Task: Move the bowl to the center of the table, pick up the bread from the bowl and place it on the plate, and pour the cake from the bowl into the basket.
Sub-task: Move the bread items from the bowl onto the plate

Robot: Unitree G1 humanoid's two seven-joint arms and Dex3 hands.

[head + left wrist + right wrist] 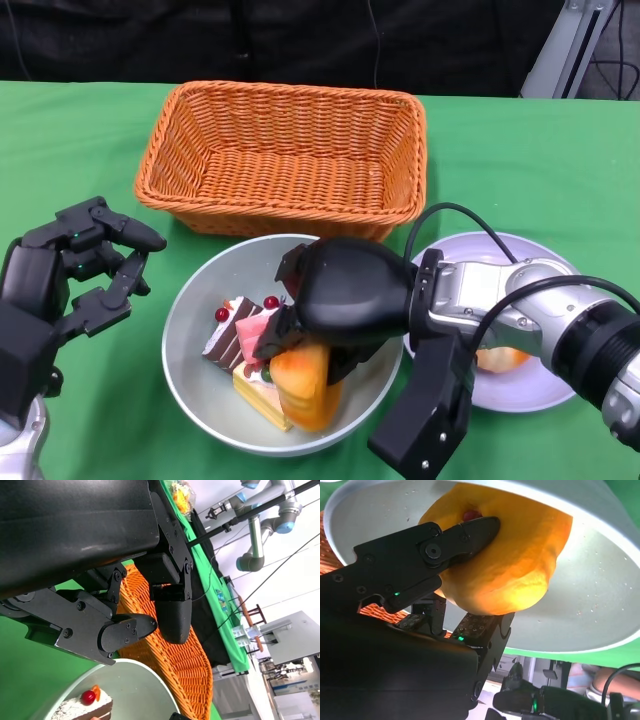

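Observation:
A grey bowl (200, 300) sits near the table's middle, in front of the basket. In it lie pink, brown and yellow cake slices (232, 330) and an orange-yellow bread (300, 385). My right hand (350, 295) reaches into the bowl from the right and has its fingers around the bread, not yet closed on it. The right wrist view shows black fingers (445, 545) on both sides of the bread (520, 565) against the bowl's wall (600, 590). My left hand (75, 270) hovers left of the bowl with fingers nearly closed, holding nothing. The left wrist view shows its fingers (125, 630) near the bowl's rim (135, 680).
An empty orange wicker basket (285, 155) stands behind the bowl, almost touching it. A pale plate (510, 390) lies at the right under my right forearm, with an orange piece (500, 358) on it. Green cloth covers the table.

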